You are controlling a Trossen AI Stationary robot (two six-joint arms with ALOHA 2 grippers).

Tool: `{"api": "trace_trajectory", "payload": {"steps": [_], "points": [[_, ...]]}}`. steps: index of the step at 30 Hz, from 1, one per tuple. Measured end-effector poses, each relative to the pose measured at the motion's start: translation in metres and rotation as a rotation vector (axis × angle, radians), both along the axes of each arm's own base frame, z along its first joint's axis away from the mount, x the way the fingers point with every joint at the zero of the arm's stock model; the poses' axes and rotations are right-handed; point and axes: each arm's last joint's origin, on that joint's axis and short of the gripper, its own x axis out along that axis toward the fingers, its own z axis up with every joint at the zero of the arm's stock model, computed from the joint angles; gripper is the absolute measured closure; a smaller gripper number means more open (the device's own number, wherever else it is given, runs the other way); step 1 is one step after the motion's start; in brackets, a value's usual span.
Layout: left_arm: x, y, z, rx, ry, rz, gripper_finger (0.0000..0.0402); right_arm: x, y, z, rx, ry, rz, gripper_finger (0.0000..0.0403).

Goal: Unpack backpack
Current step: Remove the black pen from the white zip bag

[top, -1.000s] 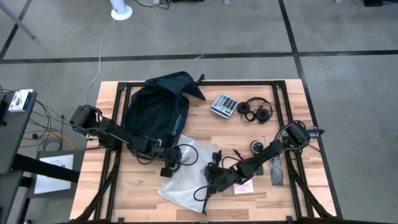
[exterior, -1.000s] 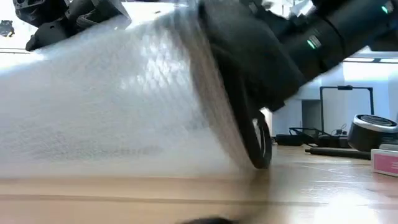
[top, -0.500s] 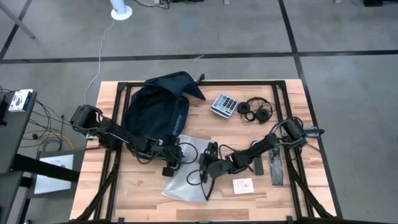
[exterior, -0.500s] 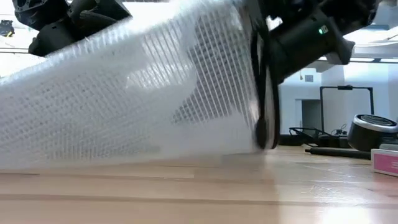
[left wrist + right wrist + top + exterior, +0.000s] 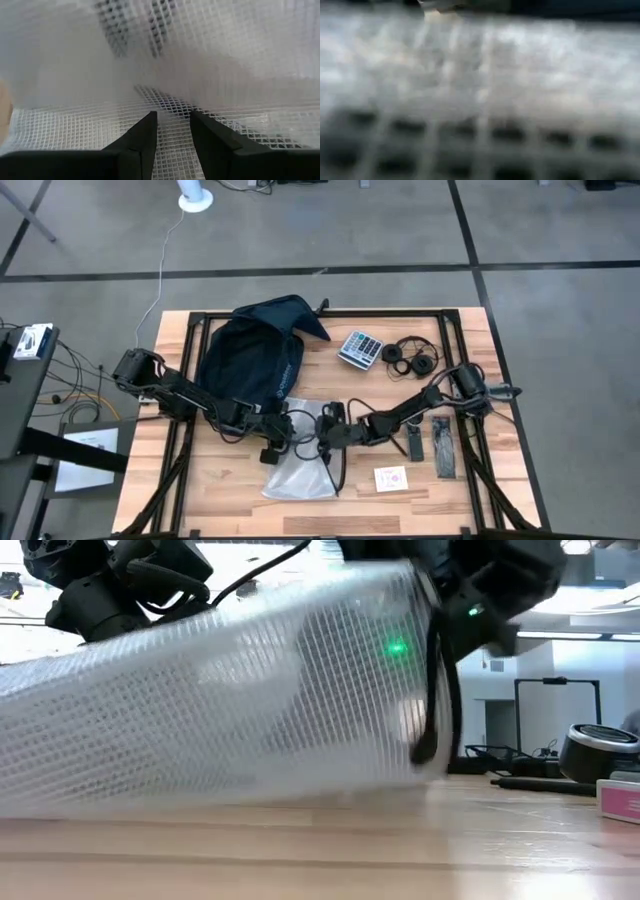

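the large soft dark navy fabric backpack (image 5: pixel 250 360) lies slumped at the table's far left; limp and bulky, it should be lifted by a seam or strap. the left gripper (image 5: pixel 172 131) pinches the clear gridded plastic pouch (image 5: pixel 298 465). the right gripper (image 5: pixel 327 430) presses against that pouch, whether spread or closed i cannot tell

floor (image 5: pixel 330 240): grey, crossed by dark lines, beyond the table
table (image 5: pixel 480 490): pale wood planks, dark frame
back wall (image 5: pixel 585 705): white, brightly lit, behind the claws
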Motion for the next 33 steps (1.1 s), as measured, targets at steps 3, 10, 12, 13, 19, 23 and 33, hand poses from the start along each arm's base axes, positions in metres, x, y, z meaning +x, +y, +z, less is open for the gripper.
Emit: {"api": "trace_trajectory", "payload": {"steps": [3, 10, 12, 13, 19, 23, 33], "points": [[0.000, 0.000, 0.000, 0.000, 0.004, 0.001, 0.0295, 0.005, 0.003, -0.011, -0.050, -0.029, 0.055, 0.0272], [-0.001, 0.000, -0.001, -0.014, 0.022, 0.015, 0.0295, 0.013, 0.018, -0.026, -0.174, -0.011, 0.125, 0.0230], [-0.002, 0.000, -0.002, -0.012, 0.036, 0.014, 0.0295, 0.014, 0.017, -0.025, -0.178, -0.016, 0.114, 0.0221], [-0.003, 0.001, -0.002, -0.010, 0.042, 0.014, 0.0295, 0.014, 0.016, -0.024, -0.179, -0.019, 0.108, 0.0216], [-0.004, 0.000, -0.003, -0.031, 0.055, -0.005, 0.0295, 0.022, 0.009, -0.018, -0.172, -0.043, 0.092, 0.0199], [-0.004, 0.000, -0.003, -0.027, 0.055, -0.014, 0.0295, 0.028, 0.001, -0.022, -0.126, -0.034, 0.178, 0.0198], [-0.005, 0.003, -0.004, -0.010, 0.082, 0.004, 0.0295, 0.019, 0.013, -0.024, -0.068, 0.070, 0.277, 0.0242]]}}
